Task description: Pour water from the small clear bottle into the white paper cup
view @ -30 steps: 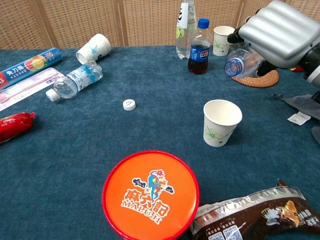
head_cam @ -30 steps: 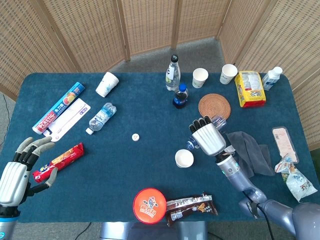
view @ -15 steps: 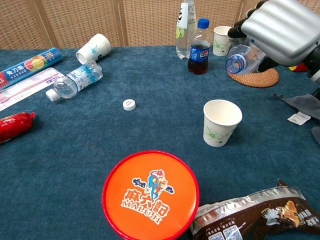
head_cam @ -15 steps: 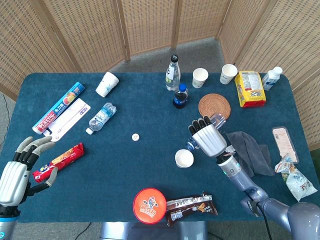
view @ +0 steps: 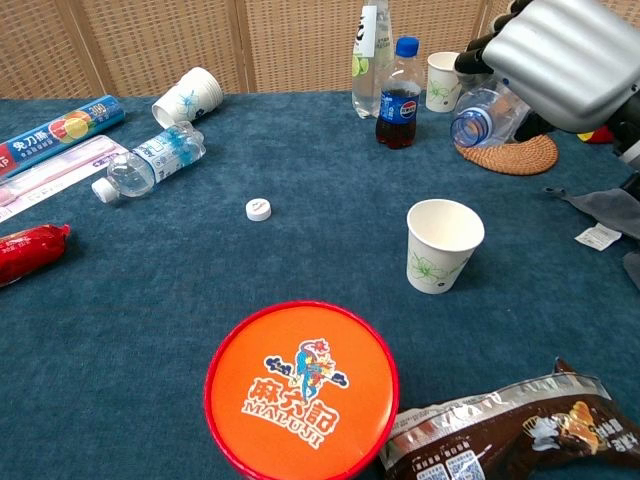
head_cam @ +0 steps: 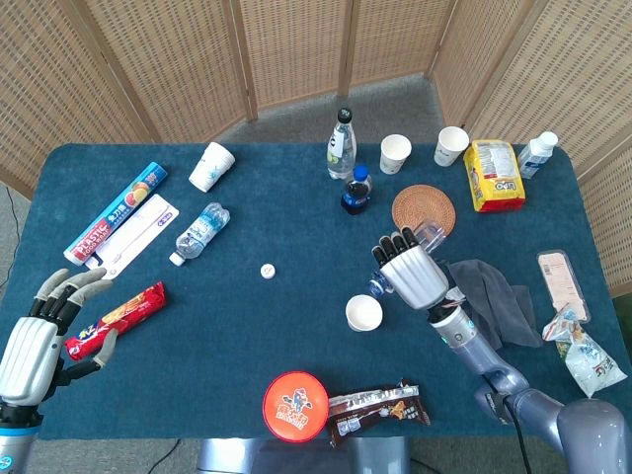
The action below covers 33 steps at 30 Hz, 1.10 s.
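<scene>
Small clear plastic bottle (view: pixel 483 113) tilted, uncapped mouth down-left, above and beyond white paper cup (view: pixel 443 245) on blue tabletop (head_cam: pixel 276 326). Right hand (head_cam: pixel 413 274) fingers wrapped around it. Left hand (head_cam: pixel 39 334) empty, fingers spread.

From my seat, the open cup (head_cam: pixel 363 313) has bare surface (head_cam: pixel 296 207) to its left as far as the loose cap (head_cam: pixel 267 271). Toward me, the orange lid (head_cam: pixel 295 402) and snack wrapper (head_cam: pixel 379 405) block the near edge. Behind it stand the cola bottle (head_cam: pixel 355 190) and woven coaster (head_cam: pixel 424 210); the grey cloth (head_cam: pixel 491 296) crowds the right.
</scene>
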Motion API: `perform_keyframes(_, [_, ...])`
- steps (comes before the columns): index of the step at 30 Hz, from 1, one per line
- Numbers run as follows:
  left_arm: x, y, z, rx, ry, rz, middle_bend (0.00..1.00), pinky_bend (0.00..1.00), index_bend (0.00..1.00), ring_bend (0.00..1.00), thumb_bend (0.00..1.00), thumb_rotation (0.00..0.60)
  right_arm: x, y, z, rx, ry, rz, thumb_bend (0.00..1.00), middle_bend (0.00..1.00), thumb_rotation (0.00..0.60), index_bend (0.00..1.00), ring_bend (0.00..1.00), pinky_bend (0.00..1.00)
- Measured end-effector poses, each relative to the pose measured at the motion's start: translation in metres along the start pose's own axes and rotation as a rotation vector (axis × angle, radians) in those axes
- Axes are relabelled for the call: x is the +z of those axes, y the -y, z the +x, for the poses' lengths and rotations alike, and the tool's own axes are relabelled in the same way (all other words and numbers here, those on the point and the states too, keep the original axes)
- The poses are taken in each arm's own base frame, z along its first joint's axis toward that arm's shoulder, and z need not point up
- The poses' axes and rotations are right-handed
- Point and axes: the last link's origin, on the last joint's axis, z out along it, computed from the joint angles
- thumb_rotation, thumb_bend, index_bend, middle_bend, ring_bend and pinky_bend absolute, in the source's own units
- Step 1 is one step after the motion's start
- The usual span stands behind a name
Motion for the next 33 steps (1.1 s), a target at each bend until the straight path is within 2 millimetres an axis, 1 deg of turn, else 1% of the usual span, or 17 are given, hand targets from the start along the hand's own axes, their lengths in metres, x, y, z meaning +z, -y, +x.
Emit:
perform_keyframes(4, [0.001,-0.0004,-0.0001,0.001,0.002,-0.001,0.2,0.08,0.2,0.18,0.47,0.461,-0.0025,0.0016,-0.0017,-0.033,0.0,0.039,0.2,0.75,0.6,0.7,0.65,0.42])
perform_keyframes(19, [0.0023,-0.0004,-0.0025,0.0,0.009,-0.003,0.2,0.08,0.2,0.18,0.47,0.46,-0.0081,0.006,-0.0076,-0.103,0.045,0.126,0.2,0.75,0.6,0.7,0.66,0.42])
perform_keyframes(24, [0.0035,-0.0008,-0.0039,-0.001,0.014,-0.005,0.2,0.08,0.2,0.18,0.47,0.46,-0.0096,0.0077,-0.0098,-0.125,0.068,0.142,0.2,0.75,0.6,0.7,0.66,0.41])
perform_keyframes(33, [0.0035,0.0004,-0.0048,-0.001,0.015,-0.001,0.2,0.08,0.2,0.18,0.47,0.463,-0.0091,0.0072,-0.0094,-0.094,0.088,0.116,0.2,0.75,0.6,0.7,0.66,0.42])
